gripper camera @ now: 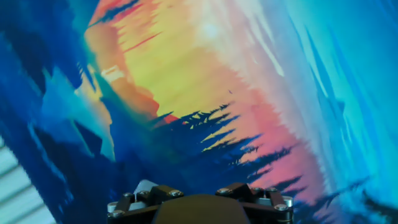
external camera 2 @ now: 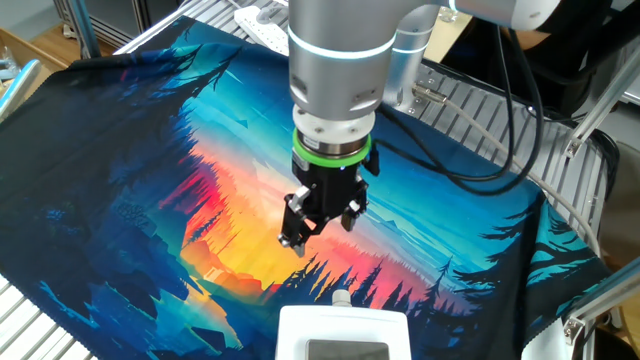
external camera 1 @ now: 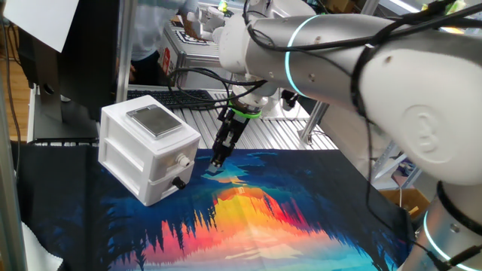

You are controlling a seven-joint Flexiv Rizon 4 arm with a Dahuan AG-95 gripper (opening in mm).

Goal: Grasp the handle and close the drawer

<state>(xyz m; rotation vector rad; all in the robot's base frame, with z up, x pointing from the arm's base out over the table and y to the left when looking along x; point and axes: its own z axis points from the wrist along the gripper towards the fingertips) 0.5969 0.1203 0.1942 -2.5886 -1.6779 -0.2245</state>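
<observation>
The small white two-drawer cabinet (external camera 1: 143, 150) stands on the left of the colourful mat. The upper drawer (external camera 1: 162, 164) carries the white knob handle (external camera 1: 183, 159). The lower drawer has a black knob (external camera 1: 178, 183). I cannot tell how far the upper drawer stands out. In the other fixed view the handle (external camera 2: 341, 298) shows at the cabinet's (external camera 2: 340, 335) front edge. My gripper (external camera 1: 218, 160) hangs just right of the handle, fingers pointing down well above the mat, apart from the cabinet. In the other fixed view the gripper (external camera 2: 322, 232) is open and empty. The hand view shows only mat, some slatted metal and the gripper's base.
The printed mat (external camera 1: 286, 218) covers the table, with slatted metal (external camera 1: 271, 132) behind it. A black keyboard (external camera 1: 177, 96) lies behind the cabinet. A silver plate (external camera 1: 154, 120) sits on the cabinet top. A white power strip (external camera 2: 262, 18) lies at the mat's far edge.
</observation>
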